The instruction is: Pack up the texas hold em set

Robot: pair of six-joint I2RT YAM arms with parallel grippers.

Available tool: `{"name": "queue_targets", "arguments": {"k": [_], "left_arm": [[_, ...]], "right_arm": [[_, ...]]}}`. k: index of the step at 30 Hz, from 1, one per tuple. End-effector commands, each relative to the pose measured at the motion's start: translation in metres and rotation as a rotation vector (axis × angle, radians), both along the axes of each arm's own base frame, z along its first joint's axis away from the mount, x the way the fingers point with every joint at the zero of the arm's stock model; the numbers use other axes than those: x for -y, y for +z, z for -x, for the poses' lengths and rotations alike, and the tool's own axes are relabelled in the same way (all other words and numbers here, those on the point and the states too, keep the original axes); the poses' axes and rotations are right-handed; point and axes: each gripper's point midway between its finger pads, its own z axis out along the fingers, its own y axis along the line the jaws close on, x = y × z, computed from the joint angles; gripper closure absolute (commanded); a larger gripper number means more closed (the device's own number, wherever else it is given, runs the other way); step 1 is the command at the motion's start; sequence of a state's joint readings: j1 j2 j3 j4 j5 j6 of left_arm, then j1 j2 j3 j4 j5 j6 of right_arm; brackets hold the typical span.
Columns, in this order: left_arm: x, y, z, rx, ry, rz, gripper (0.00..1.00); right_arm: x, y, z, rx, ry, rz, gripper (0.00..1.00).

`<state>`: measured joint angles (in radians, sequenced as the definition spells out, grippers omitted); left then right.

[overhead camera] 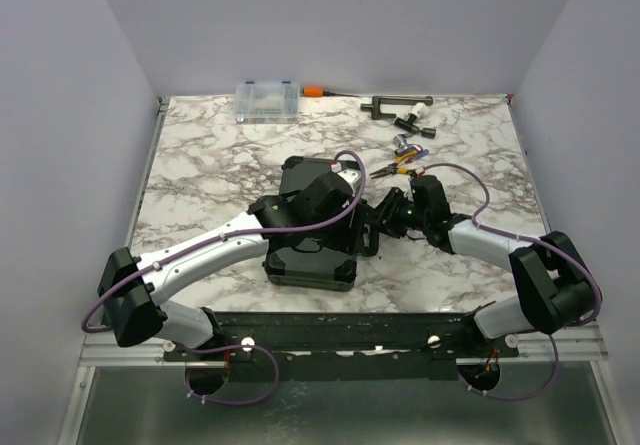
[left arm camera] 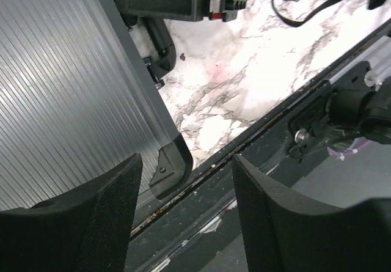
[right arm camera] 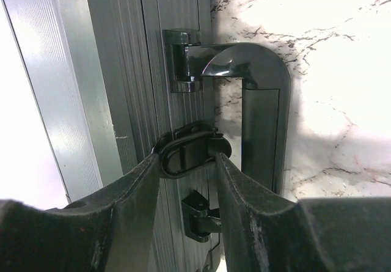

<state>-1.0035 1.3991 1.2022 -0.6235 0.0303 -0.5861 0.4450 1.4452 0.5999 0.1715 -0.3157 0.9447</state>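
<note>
Marble table (overhead camera: 200, 165), right claw (right arm camera: 189, 160) open around briefcase latch (right arm camera: 183, 148), left claw (left arm camera: 186, 162) wide

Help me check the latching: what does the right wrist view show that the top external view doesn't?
Right wrist only: the right gripper open around the latch, beside the handle. Top external only: the clear compartment box and hand tools at the far edge, and the left arm over the briefcase. Both: that briefcase on the marble table.

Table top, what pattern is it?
The table is white marble with dark grey veins, clearest in the top external view.
</note>
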Motion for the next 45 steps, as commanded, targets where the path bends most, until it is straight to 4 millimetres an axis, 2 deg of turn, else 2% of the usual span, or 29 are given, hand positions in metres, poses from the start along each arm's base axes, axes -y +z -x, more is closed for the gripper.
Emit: {"name": "queue_targets", "arguments": {"k": [1, 9, 18, 19, 23, 27, 29, 35, 45], "left_arm": [[-0.003, 0.026, 0.004, 0.025, 0.007, 0.050, 0.37], [-0.010, 0.025, 0.006, 0.028, 0.020, 0.046, 0.36], [-0.015, 0.034, 0.008, 0.043, 0.025, 0.066, 0.36], [-0.016, 0.035, 0.009, 0.045, 0.024, 0.069, 0.36], [-0.019, 0.039, 0.011, 0.049, 0.024, 0.075, 0.36], [-0.025, 0.042, 0.007, 0.076, 0.046, 0.070, 0.36], [-0.027, 0.042, 0.008, 0.079, 0.047, 0.071, 0.36], [-0.036, 0.040, 0.013, 0.080, 0.053, 0.071, 0.37], [-0.049, 0.037, 0.019, 0.086, 0.065, 0.075, 0.37]], "right_arm": [[-0.002, -0.005, 0.020, -0.067, 0.037, 0.022, 0.53], [-0.002, 0.019, 0.014, -0.028, 0.029, 0.017, 0.42], [0.008, 0.041, 0.012, 0.002, -0.002, 0.067, 0.39], [0.011, 0.042, 0.012, 0.006, -0.009, 0.081, 0.40], [0.026, 0.046, 0.010, 0.043, -0.054, 0.142, 0.59], [0.029, 0.033, 0.012, 0.023, -0.055, 0.169, 0.89], [0.025, 0.024, 0.013, 0.001, -0.033, 0.168, 0.99], [0.008, 0.012, 0.010, -0.021, 0.016, 0.101, 0.99], [-0.004, -0.004, 0.006, -0.062, 0.042, 0.094, 0.99]]}}
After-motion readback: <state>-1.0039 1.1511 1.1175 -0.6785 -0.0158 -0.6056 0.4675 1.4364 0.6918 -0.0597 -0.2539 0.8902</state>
